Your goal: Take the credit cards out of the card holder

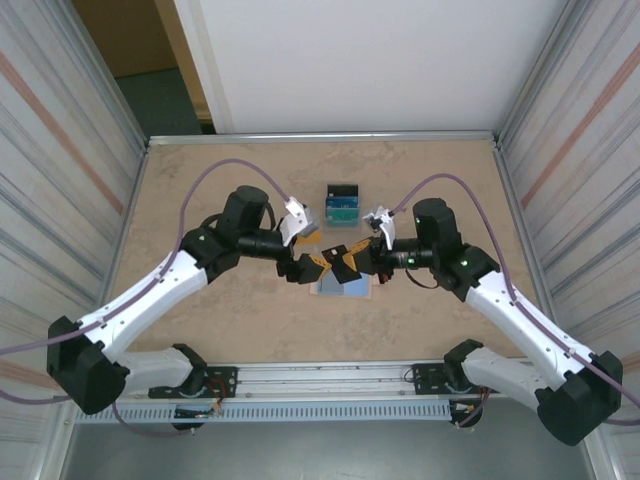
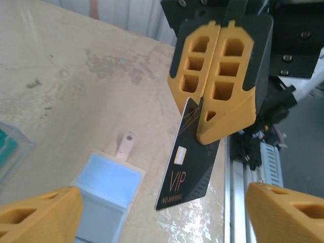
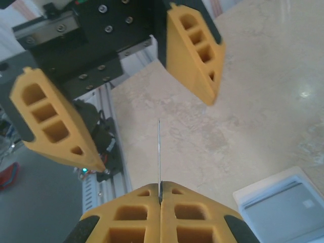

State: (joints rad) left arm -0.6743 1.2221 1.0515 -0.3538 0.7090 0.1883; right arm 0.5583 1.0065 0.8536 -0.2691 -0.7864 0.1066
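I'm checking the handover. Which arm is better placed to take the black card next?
Left. The left claw is open, with a finger on either side of the black card's free edge. The right claw is shut on its other end.

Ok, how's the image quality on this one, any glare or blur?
Top external view: even light, sharp, though the wallet is partly covered. Left wrist view: the black card is crisp, VIP lettering readable; the left gripper's own fingers look soft. Right wrist view: a glare spot on the table; the card is a thin edge-on line.
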